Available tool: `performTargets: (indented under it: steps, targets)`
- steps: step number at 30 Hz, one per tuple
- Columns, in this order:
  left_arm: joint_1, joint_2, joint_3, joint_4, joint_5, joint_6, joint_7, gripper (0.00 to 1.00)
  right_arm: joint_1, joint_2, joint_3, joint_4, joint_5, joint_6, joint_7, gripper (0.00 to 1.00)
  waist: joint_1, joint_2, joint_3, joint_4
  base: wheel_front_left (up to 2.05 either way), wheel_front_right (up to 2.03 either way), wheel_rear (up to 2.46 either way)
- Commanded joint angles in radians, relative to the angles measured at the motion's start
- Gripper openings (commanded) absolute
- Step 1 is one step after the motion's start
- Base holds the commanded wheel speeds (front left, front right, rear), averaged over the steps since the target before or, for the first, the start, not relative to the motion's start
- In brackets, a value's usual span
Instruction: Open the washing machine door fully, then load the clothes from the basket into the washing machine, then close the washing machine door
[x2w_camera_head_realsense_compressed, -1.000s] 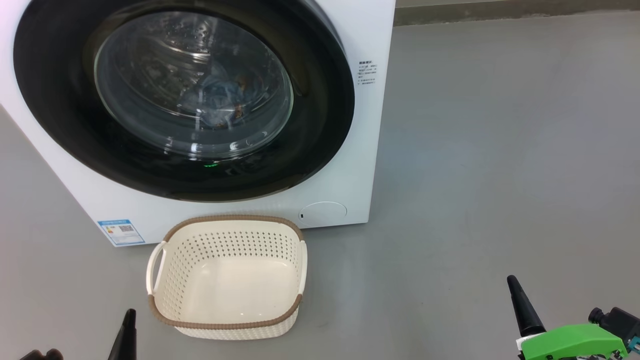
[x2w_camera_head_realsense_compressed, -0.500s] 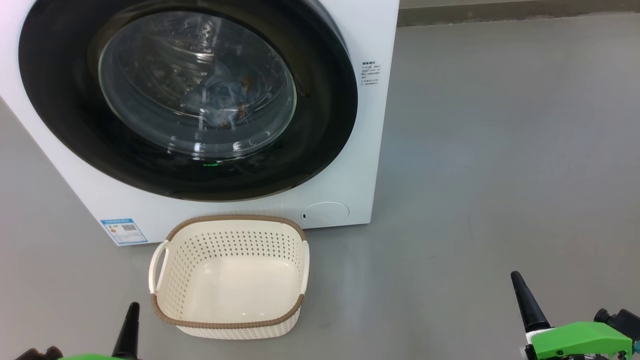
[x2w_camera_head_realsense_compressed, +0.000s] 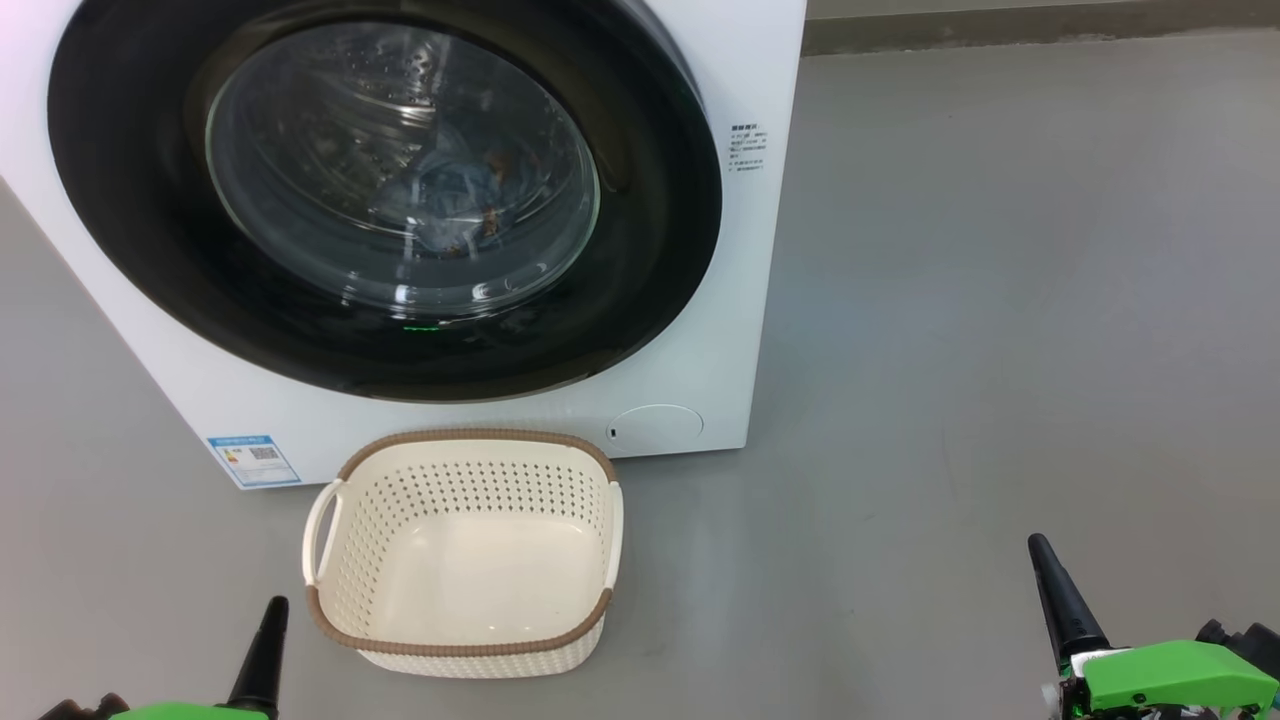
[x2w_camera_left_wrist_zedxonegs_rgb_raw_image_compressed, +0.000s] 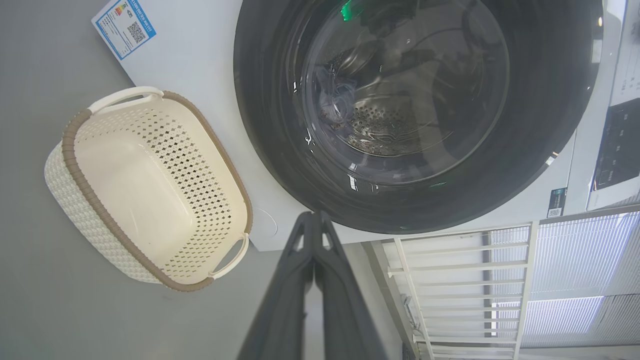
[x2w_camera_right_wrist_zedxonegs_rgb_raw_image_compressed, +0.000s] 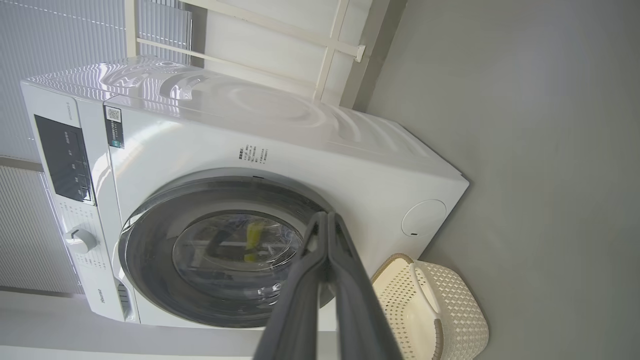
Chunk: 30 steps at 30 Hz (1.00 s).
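The white washing machine stands ahead with its round black washing machine door shut against the front. Through the glass porthole I see light blue clothes with orange-brown print lying in the steel drum. The cream basket with a brown rim sits on the floor just in front of the machine, and it holds nothing. My left gripper is at the lower left, shut, just left of the basket. My right gripper is at the lower right, shut, far from the basket. The wrist views show the left gripper and the right gripper pressed together, holding nothing.
Grey floor stretches open to the right of the machine. A blue label sticker and a small round flap sit low on the machine's front. A white railing and blinds stand beside the machine.
The whole head picture has shifted slightly right and down, so the camera moved. Both grippers sit a little higher in the picture. Door, basket and clothes stay as they were.
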Motion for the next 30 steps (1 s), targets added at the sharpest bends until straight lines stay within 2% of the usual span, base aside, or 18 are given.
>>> performTargets:
  steps: [1,25,30]
  targets:
    - [-0.048,0.01,0.032,-0.03,-0.027,-0.002,0.01,0.0,-0.04,-0.002,0.01,-0.033,0.025,0.001,0.009,0.0,0.0,0.0,0.0,0.001,0.0,0.0,0.0]
    - [-0.077,-0.013,0.059,-0.041,-0.277,-0.003,0.083,0.0,-0.047,0.023,-0.036,-0.071,0.232,0.002,0.083,0.0,0.0,0.0,-0.004,0.015,0.0,0.0,0.0]
    - [-0.077,-0.013,0.059,-0.041,-0.278,-0.003,0.083,0.0,-0.047,0.023,-0.036,-0.071,0.232,0.002,0.083,0.0,0.0,0.0,-0.004,0.015,0.0,0.0,0.0]
